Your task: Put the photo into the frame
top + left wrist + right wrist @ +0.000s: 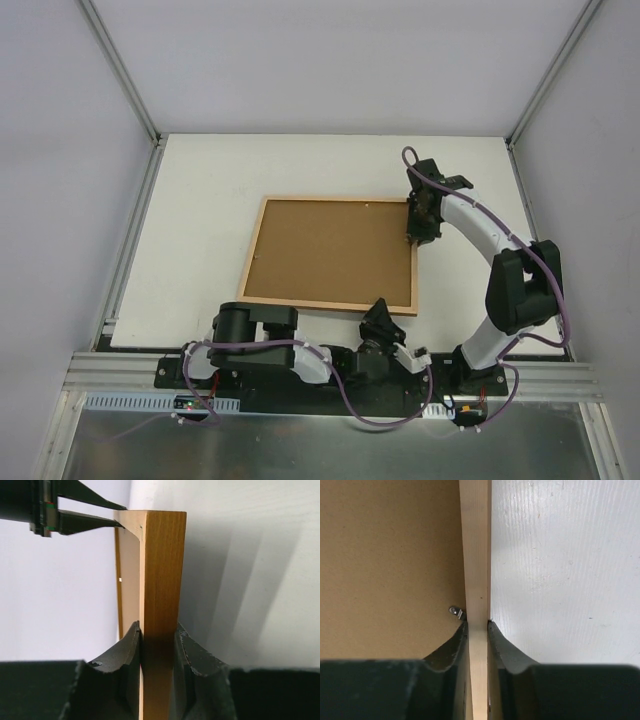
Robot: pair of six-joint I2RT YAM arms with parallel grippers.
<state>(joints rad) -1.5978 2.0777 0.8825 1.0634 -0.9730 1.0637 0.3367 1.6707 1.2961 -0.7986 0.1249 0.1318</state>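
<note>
Both claws are on the frame (331,253), as far as I can read from my end. On the left wrist camera, the left gripper (158,652) has its two fingers pressed against either face of the wooden border, clamped on the frame's near edge close to its near right corner. On the right wrist camera, the right gripper (478,632) pinches the pale border strip the same way, one finger over the brown fibreboard back, the other on the table side; it sits on the frame's right edge near the far corner. A small metal tab (455,611) shows on the back just beside that inner finger.

From overhead I see the frame lying back-up on the white table (200,200), roughly central and slightly skewed, with the orange-brown border all round the fibreboard. I cannot see the photo in any view.
</note>
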